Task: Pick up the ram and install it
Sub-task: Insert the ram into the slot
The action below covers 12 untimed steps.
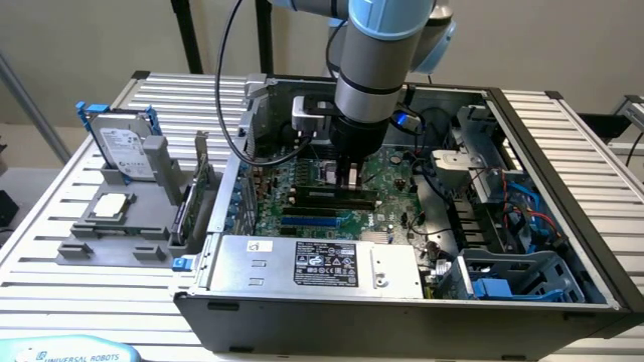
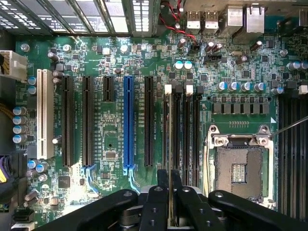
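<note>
My gripper reaches down inside the open computer case, over the green motherboard. It is shut on the ram, which appears edge-on in the wrist view as a thin strip running away from between the black fingers. The stick lies along the first of the black memory slots, whose white latch is at its far end. In the exterior view the ram is a long dark stick low over the board, right under the gripper. Whether it is fully seated in the slot cannot be told.
An empty processor socket lies beside the memory slots, with a blue expansion slot on their other side. A grey power supply fills the case's front. At the exterior view's left, a grey fixture holds a hard drive, a processor chip and an upright card.
</note>
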### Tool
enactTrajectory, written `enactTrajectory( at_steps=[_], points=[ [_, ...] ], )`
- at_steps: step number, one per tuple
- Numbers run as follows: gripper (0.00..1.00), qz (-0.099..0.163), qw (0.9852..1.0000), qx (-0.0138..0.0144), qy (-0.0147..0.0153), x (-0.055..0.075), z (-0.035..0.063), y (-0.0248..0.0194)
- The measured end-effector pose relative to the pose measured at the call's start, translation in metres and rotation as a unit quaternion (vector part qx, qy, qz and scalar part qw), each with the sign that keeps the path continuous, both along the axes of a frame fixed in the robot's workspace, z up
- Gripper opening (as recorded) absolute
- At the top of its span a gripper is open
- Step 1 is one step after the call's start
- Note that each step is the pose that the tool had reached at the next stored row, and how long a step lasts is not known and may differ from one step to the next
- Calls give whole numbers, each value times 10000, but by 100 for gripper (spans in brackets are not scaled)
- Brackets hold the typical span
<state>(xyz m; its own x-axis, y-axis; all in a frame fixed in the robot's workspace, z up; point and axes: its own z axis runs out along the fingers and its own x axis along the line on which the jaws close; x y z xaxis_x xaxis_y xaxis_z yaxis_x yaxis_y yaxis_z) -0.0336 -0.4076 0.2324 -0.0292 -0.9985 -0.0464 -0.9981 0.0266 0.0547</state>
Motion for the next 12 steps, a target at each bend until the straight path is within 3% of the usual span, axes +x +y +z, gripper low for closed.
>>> enactTrajectory(
  at_steps=[4,12],
  points=[
    [14,2,10000,-21,-37,-2,-5,8],
    [14,3,10000,-53,-53,-29,-20,30]
  ],
)
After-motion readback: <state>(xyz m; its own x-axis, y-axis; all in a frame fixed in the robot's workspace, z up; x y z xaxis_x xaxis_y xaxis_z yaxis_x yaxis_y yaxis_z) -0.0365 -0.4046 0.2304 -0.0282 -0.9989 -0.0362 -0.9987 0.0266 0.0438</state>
